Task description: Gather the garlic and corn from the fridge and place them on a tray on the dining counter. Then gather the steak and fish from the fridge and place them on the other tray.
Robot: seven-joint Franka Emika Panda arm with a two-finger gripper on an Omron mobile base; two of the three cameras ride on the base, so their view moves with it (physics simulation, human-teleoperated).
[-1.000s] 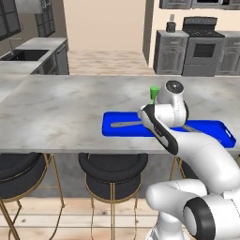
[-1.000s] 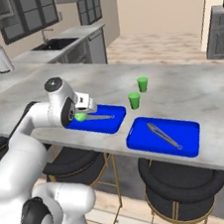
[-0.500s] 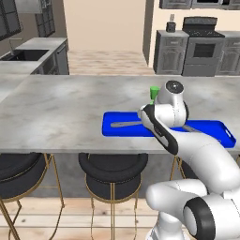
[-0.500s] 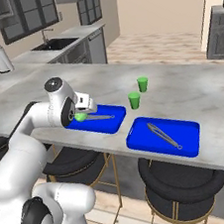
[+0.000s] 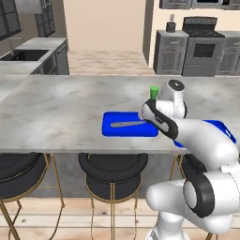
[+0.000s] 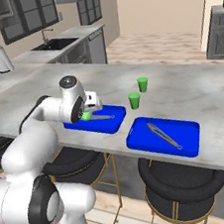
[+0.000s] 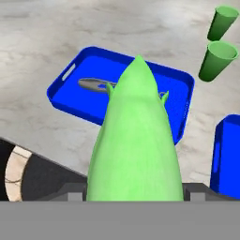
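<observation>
Gripper (image 6: 89,112) clamps corn (image 7: 135,140), long axis pointing across near edge of tray (image 7: 183,101), tongs (image 7: 93,85) lying beyond.

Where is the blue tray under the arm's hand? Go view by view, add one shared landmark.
Left base view: the tray, centre, at the counter's near edge.
Right base view: the tray, left of centre, beside the other tray.
Hand view: the tray, upper middle, behind the corn.
Shared landmark: the grey utensil lying in it.
</observation>
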